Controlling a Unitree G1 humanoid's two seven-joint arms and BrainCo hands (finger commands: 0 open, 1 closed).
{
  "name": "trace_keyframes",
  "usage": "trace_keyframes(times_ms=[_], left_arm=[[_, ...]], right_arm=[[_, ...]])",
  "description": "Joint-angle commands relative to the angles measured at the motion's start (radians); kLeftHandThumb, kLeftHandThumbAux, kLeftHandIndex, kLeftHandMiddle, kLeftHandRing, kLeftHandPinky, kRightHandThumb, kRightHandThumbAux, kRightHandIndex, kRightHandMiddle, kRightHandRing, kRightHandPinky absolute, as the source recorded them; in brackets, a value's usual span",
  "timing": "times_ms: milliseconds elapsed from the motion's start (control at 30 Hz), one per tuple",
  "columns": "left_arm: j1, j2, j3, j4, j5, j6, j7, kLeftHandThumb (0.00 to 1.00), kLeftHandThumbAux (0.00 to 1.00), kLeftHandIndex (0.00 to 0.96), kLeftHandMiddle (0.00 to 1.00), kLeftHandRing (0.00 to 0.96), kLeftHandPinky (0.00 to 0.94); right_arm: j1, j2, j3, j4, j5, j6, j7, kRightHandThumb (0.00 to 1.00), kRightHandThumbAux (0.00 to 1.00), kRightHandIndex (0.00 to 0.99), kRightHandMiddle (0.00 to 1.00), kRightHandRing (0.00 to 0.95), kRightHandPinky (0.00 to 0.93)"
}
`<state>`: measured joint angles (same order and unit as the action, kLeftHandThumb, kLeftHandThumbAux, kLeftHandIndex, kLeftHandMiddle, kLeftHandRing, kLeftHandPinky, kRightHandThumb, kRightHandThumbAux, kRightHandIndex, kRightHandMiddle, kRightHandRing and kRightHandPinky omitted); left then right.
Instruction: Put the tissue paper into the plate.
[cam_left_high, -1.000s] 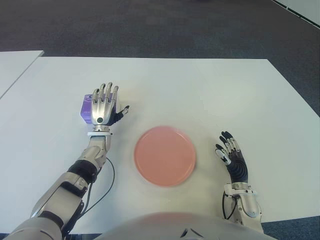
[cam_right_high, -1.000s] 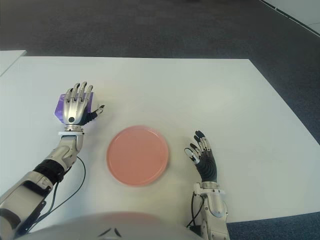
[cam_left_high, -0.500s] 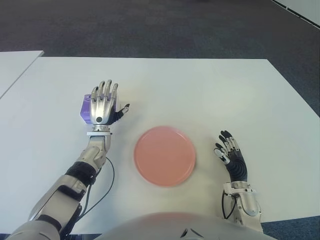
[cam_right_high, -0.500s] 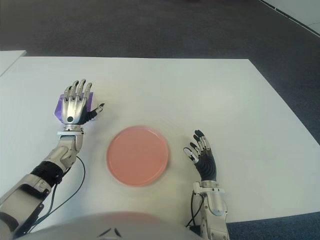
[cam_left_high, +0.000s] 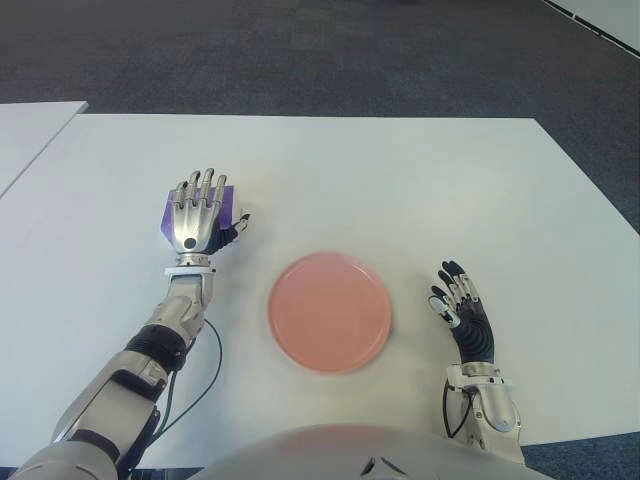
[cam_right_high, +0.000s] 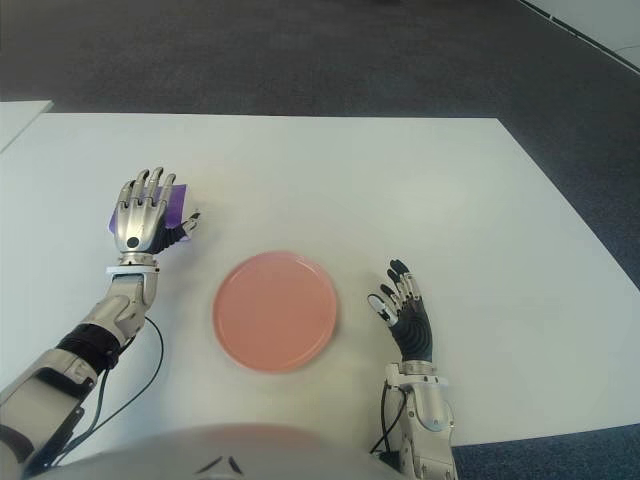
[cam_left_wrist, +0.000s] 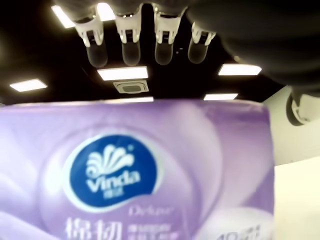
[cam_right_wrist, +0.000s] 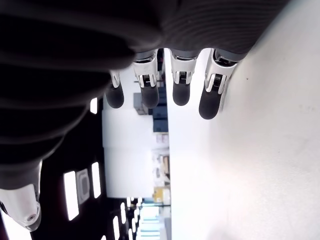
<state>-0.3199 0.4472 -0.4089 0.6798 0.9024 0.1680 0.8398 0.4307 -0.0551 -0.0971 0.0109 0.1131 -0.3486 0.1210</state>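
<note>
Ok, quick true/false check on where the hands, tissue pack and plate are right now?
1. The left hand is over the tissue pack. True.
2. The tissue pack is in the plate. False: it is on the table, left of the plate.
3. The right hand holds the plate. False: it is open, right of the plate, holding nothing.
4. The plate has nothing in it. True.
5. The left hand's fingers are closed tight around the pack. False: they are extended above it.
</note>
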Motion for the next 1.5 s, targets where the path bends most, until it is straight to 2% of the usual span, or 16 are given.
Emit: trace_keyframes(times_ms=[33,600,1000,1500], left_arm=[[-0.025,0.002,-0.010,0.058,0.001,0.000,-0.021,0.227,0.266,0.000,0.000,0.000,0.000],[-0.081,0.002,-0.038,0.186,-0.002,-0.015,-0.015,0.203,0.263,0.000,0.000,0.000,0.000],[-0.116,-0.005,-0.055,0.268,-0.006,-0.020,-0.005,0.170,0.254,0.000,0.000,0.000,0.000],[-0.164,-0.014,-0.066,0.366,-0.020,-0.065,0.019,0.168,0.247,0.000,0.000,0.000,0.000]], right_arm=[[0.030,0.005,0.003,0.041,-0.006,0.040,-0.003,0.036,0.564,0.000,0.000,0.000,0.000],[0.031,-0.002,0.000,0.043,-0.006,0.043,0.001,0.025,0.543,0.000,0.000,0.000,0.000],[0.032,0.004,0.000,0.044,-0.001,0.040,0.001,0.021,0.573,0.000,0.000,0.000,0.000],[0.041,0.012,0.002,0.043,0.002,0.019,0.003,0.012,0.567,0.000,0.000,0.000,0.000]])
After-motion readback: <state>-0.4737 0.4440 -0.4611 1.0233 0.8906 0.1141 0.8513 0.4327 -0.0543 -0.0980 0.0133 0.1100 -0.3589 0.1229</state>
